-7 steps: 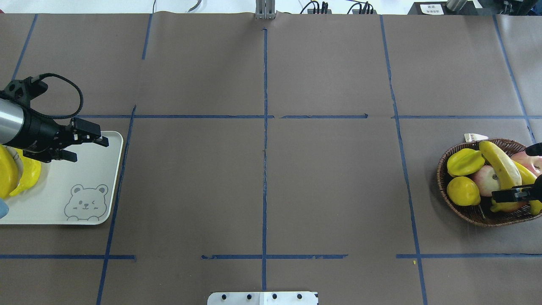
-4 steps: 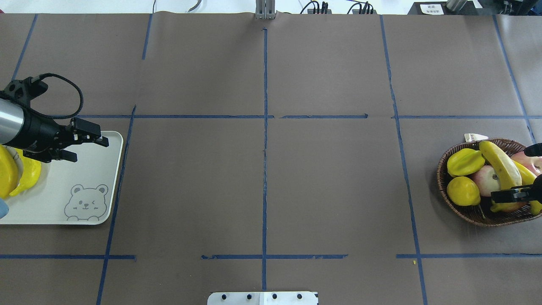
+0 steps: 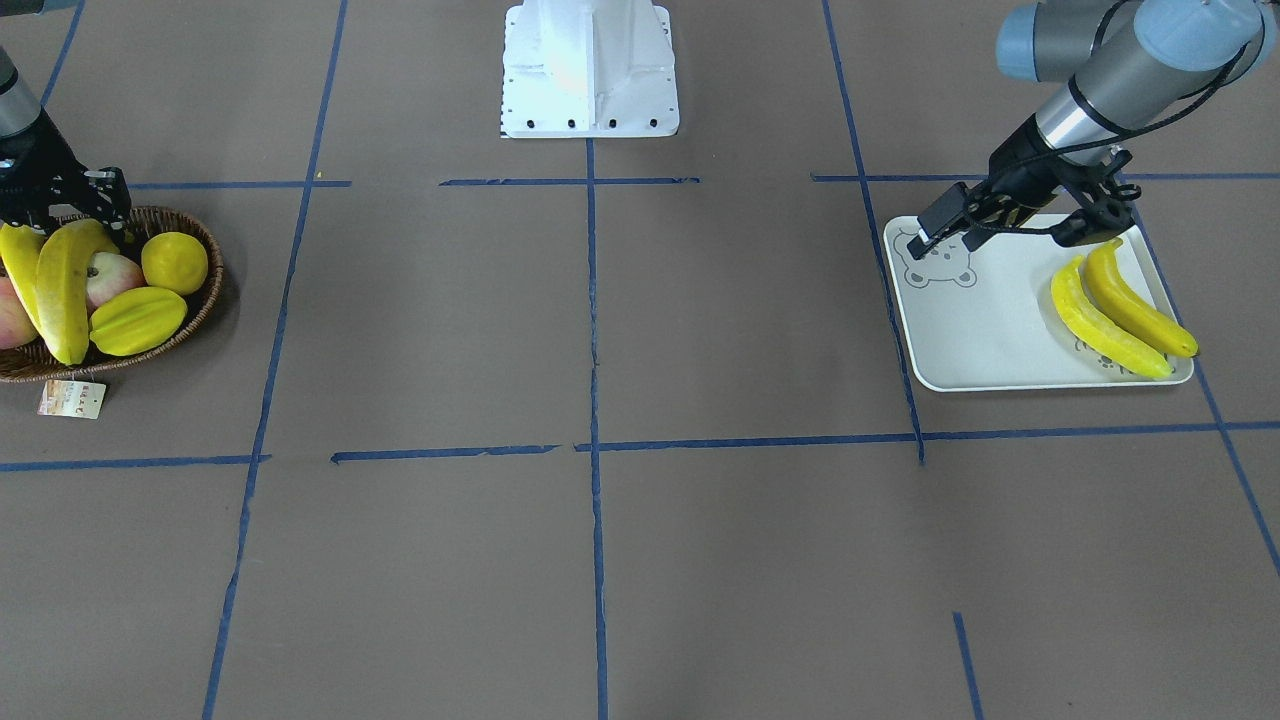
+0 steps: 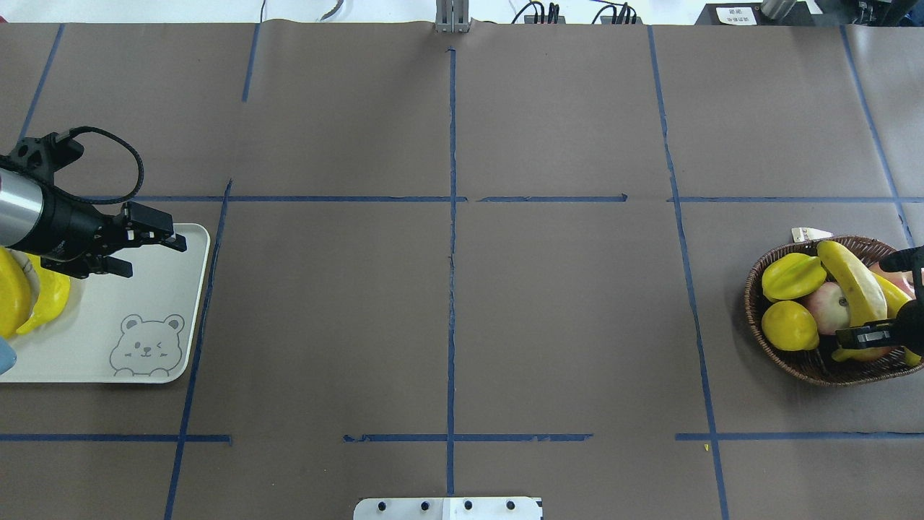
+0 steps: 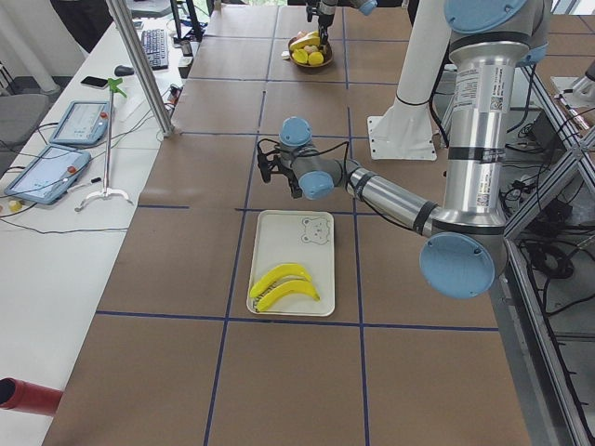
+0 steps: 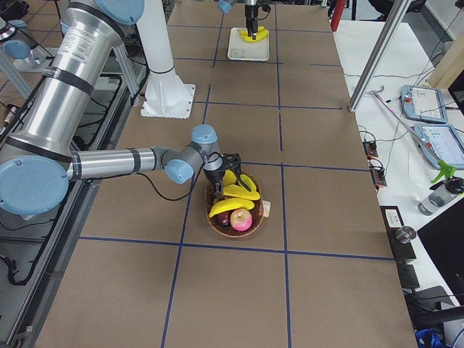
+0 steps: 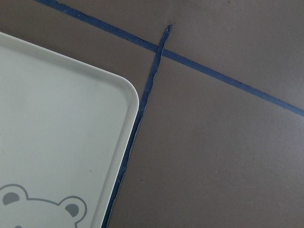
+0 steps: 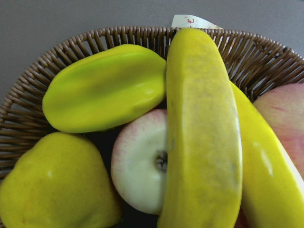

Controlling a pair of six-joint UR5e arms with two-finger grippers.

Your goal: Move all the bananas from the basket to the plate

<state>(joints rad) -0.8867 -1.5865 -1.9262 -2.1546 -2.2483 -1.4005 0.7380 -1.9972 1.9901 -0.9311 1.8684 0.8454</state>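
1. Currently the plate (image 4: 94, 332) sits at the robot's left end of the desk (image 4: 563, 310). The basket (image 4: 755, 292) sits at the right end, well apart from it.
2. Banana pair (image 3: 1108, 322): they lie side by side and touching on the plate, at the end away from the bear print (image 4: 148, 345).
3. Top banana (image 4: 855, 280): in the basket, lying across an apple (image 4: 829, 307), with its far end up at the rim by the paper tag (image 4: 810, 234).
4. Second banana (image 8: 266, 166): in the basket, alongside the top banana and lower, touching it.
5. Other basket contents: a starfruit (image 4: 792, 276) and a round yellow fruit (image 4: 789, 325) lie on the side toward the desk's middle. A further apple (image 8: 285, 114) lies on the outer side.
6. Left gripper (image 4: 155, 258): released, jaws standing apart with nothing between them. It hovers above the plate's far inner corner, clear of the banana pair.
7. Left wrist view: shows that rounded plate corner, the top of the bear print and blue tape (image 7: 142, 109) lines on the brown desk cover.
8. Right gripper (image 4: 868, 297): over the basket's near side, jaws partly closed, one finger on each side of the two bananas' near ends. Closing, grasping nothing yet. Whether a finger touches the fruit, I cannot tell.
9. Right wrist view: the top banana fills the centre and runs straight away from the camera toward the tagged rim.
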